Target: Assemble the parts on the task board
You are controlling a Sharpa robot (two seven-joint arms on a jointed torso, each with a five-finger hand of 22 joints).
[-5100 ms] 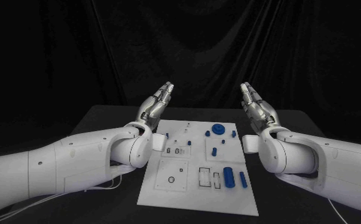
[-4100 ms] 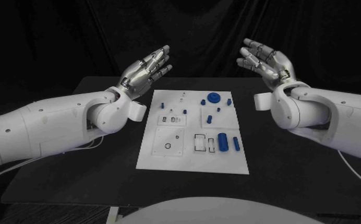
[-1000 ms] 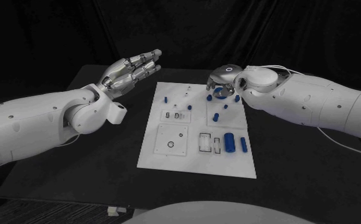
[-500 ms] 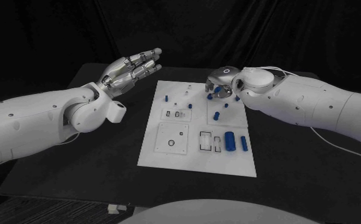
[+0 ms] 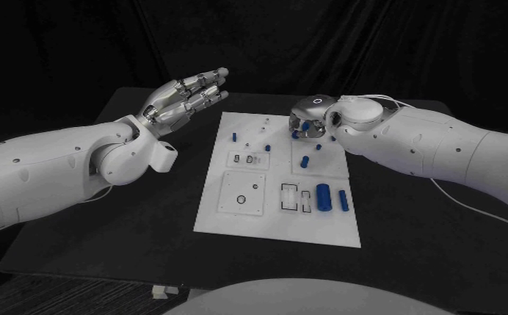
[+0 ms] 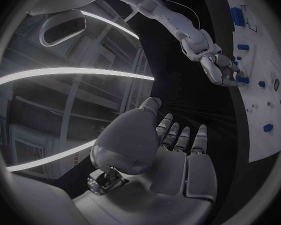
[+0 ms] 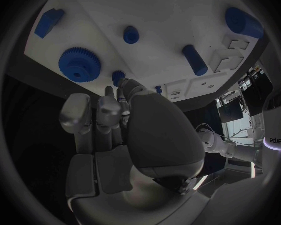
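Your right hand hangs over the far end of the white board, fingers curled down, tips just beside the blue gear — whether they grip anything, you cannot tell. Left hand is raised well apart, flat, holding nothing.

Black table with white task board at its middle

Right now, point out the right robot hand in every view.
Head view: the right robot hand is over the far end of the task board.
Left wrist view: it ends the far white arm, at the board's edge.
Right wrist view: its palm fills the middle, fingertips near the blue gear.
Shared landmark: the white task board.
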